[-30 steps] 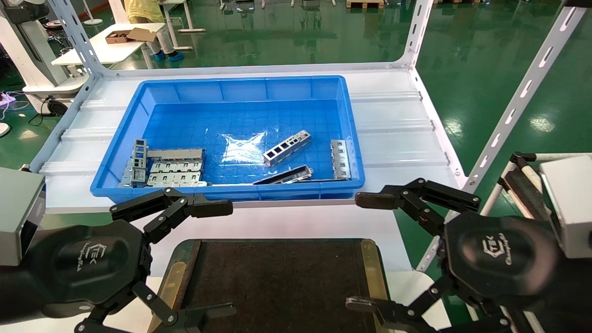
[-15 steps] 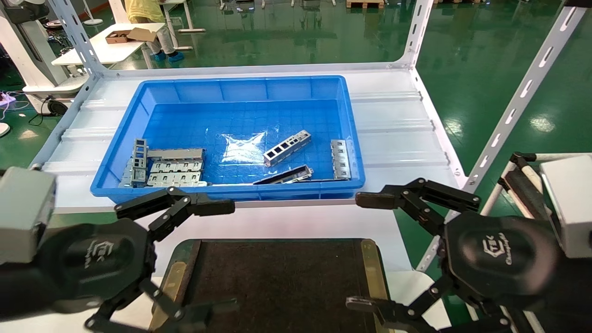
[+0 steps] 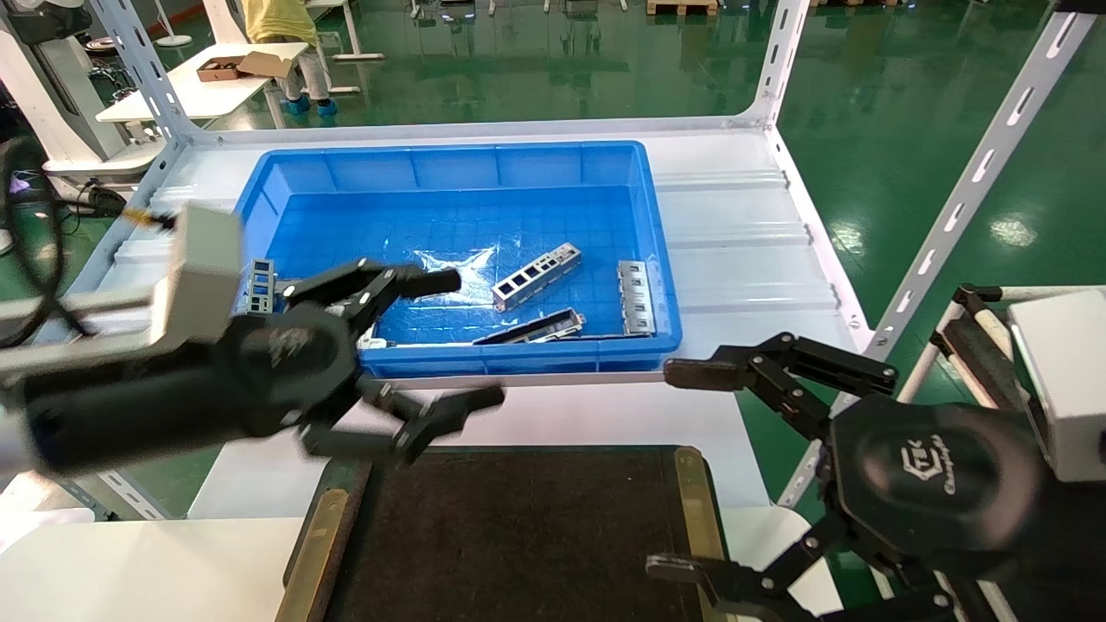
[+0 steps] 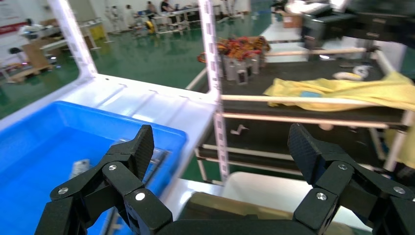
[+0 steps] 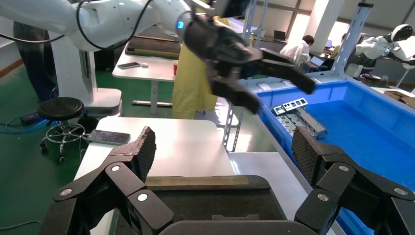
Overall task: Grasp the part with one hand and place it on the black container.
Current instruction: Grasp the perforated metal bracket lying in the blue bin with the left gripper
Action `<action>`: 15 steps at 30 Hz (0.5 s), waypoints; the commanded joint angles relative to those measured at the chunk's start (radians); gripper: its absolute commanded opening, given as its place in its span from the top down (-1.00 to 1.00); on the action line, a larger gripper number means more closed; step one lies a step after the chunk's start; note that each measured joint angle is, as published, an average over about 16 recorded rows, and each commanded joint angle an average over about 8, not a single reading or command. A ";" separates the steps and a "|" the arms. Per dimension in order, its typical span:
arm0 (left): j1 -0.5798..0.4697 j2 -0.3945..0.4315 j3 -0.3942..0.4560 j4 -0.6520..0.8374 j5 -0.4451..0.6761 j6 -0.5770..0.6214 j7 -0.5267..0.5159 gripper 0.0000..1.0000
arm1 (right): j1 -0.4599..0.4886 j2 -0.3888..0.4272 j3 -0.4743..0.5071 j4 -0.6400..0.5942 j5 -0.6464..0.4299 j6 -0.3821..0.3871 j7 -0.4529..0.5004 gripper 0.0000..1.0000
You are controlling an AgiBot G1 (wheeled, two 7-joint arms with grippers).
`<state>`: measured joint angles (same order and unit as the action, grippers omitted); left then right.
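The part (image 3: 536,276), a slim silver bar with a row of square openings, lies at an angle in the middle of the blue bin (image 3: 449,154). My left gripper (image 3: 471,339) is open and empty above the bin's near wall, to the left of and nearer than the part. It also shows in the right wrist view (image 5: 281,95). The black container (image 3: 518,536) lies in front of the bin, with brass strips along its sides, and shows in the right wrist view (image 5: 210,196). My right gripper (image 3: 674,471) is open and empty at the container's right edge.
A darker grey strip (image 3: 531,328) and another silver piece (image 3: 635,298) lie near the bin's front right. Silver plates (image 3: 259,285) lie at its front left, partly hidden by my left arm. White rack posts (image 3: 968,199) stand at the right.
My left gripper has moved from beside the container's left edge and swung forward to the bin's near wall. The right arm and the parts have not moved.
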<state>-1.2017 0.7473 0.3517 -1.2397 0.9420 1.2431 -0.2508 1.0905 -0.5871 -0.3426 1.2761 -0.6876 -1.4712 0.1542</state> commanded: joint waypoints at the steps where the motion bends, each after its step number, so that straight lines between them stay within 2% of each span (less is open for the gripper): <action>1: -0.019 0.023 0.010 0.012 0.024 -0.029 -0.008 -1.00 | 0.000 0.000 0.000 0.000 0.000 0.000 0.000 -1.00; 15: -0.194 0.251 0.108 0.235 0.225 -0.249 -0.050 -1.00 | 0.000 0.000 0.000 0.000 0.000 0.000 0.000 -1.00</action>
<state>-1.3934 0.9995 0.4585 -0.9979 1.1647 0.9962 -0.2945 1.0906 -0.5870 -0.3430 1.2761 -0.6874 -1.4711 0.1540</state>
